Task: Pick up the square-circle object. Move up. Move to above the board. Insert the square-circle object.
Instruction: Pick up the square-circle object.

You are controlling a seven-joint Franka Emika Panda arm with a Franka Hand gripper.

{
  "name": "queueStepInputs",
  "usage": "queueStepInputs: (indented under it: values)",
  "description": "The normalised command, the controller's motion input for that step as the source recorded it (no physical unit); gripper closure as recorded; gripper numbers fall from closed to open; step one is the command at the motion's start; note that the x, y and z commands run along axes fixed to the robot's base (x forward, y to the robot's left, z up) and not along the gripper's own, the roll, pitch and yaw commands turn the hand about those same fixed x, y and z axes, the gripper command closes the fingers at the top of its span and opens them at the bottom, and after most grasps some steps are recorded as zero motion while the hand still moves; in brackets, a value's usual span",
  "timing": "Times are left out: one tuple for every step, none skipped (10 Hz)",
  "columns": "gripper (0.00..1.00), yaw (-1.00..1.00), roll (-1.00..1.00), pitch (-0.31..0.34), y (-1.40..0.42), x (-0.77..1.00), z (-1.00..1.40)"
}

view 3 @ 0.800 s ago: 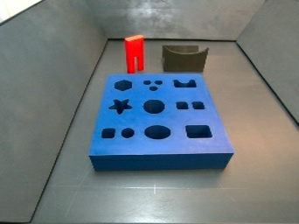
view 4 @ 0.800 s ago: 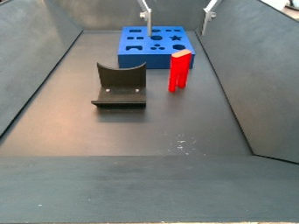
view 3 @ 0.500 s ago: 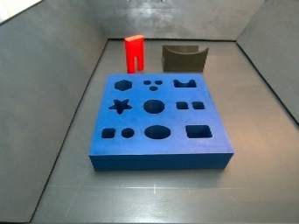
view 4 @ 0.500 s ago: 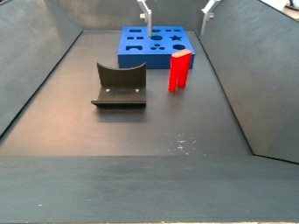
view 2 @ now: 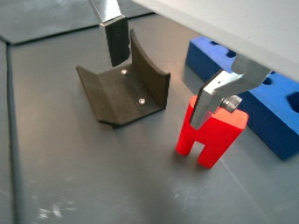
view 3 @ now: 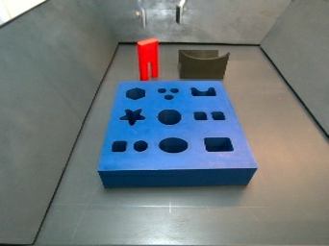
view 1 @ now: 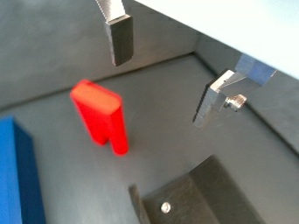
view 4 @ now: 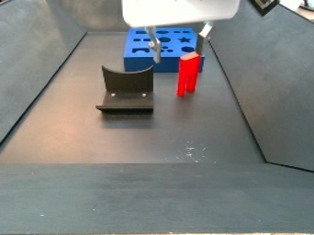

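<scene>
The red square-circle object (view 3: pixel 146 58) stands upright on the floor beyond the blue board (view 3: pixel 174 176), prongs down, next to the dark U-shaped holder (view 3: pixel 202 63). It also shows in the opposite side view (view 4: pixel 189 75) and in both wrist views (view 1: pixel 100 114) (view 2: pixel 211 136). My gripper (view 3: pixel 160 13) hangs open and empty above the floor between the holder and the red object (view 4: pixel 177 39). In a wrist view one finger (view 2: pixel 115 39) is over the holder (view 2: pixel 122 87) and its mate (view 2: pixel 214 96) is just above the red object. The gripper is off to one side of it (view 1: pixel 166 68).
Grey walls enclose the dark floor on all sides. The board (view 4: pixel 153 64) lies behind the red object and the holder (view 4: pixel 127 90) in a side view. The board's edge shows in both wrist views (view 1: pixel 17 175) (view 2: pixel 251 96), as does the holder (view 1: pixel 198 197).
The gripper has come down into view, its white body now filling the top of a side view. The red object, holder and board have not moved.
</scene>
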Motion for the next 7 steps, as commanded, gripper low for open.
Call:
queueStepInputs:
  values:
    - [0.00,0.52,0.01,-0.021,-0.63,0.00,-0.70]
    - [0.00,0.51,0.09,-0.243,-0.70,-0.19,-0.39]
    - [0.00,0.00,0.01,0.000,0.00,0.00,-0.04]
    - [0.00,0.00,0.00,0.000,0.00,-0.02,0.00]
    - [0.00,-0.20,0.04,-0.010,0.00,-0.56,0.00]
    - [0.00,-0.13,0.20,-0.020,-0.21,-0.96,0.34]
    - [0.00,0.00,0.24,-0.066,-0.37,-0.80,0.33]
